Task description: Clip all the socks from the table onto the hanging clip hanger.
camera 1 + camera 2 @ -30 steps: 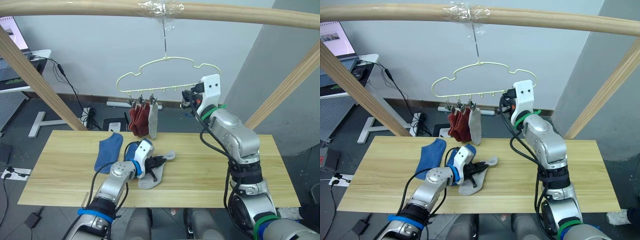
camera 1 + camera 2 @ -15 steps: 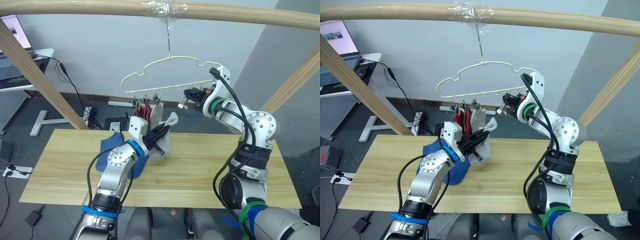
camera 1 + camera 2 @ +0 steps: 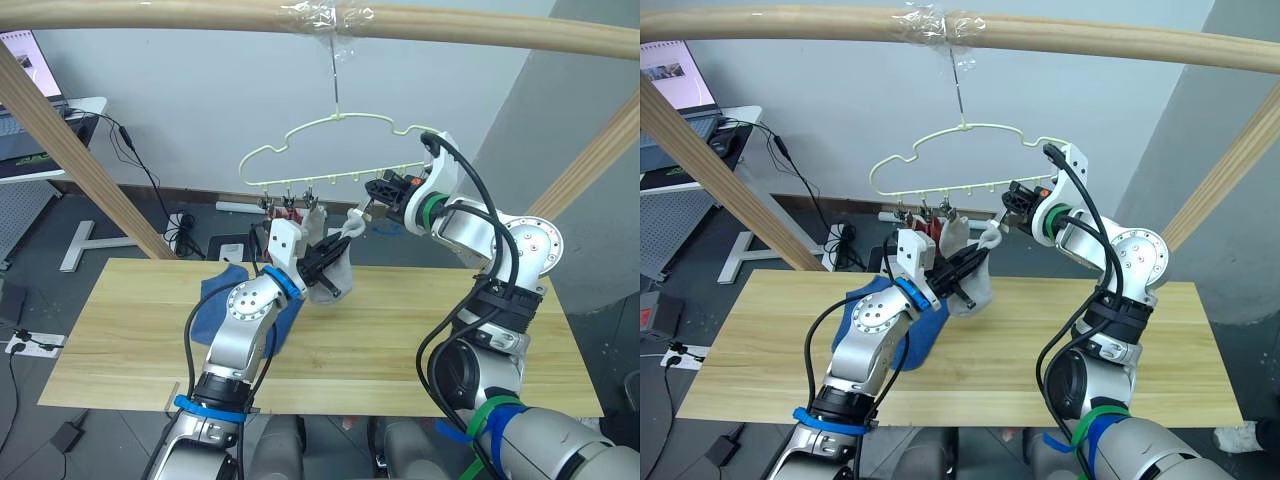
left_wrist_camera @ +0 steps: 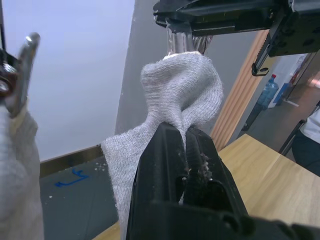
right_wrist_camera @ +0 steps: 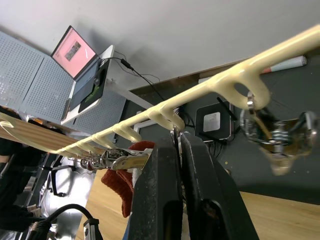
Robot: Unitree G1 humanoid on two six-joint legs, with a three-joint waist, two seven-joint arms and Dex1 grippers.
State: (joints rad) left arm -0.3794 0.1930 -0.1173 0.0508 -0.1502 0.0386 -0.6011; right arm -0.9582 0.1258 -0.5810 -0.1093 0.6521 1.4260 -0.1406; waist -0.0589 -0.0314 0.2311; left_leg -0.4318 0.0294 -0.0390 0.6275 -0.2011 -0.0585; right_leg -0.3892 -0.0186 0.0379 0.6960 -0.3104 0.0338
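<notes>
Looks like a robotics lab or test room: wooden pole frame (image 3: 320, 22) built over a plain table (image 3: 420, 340), laptop (image 3: 20, 75) on a side desk, pegboard panels (image 5: 22, 75), cables (image 3: 150, 185) and power strips on the floor.

Clip hanger (image 3: 330, 150) above table (image 3: 420, 340); sock (image 3: 335, 265) raised between left gripper (image 3: 322, 262) and right gripper (image 3: 375, 195).
</notes>
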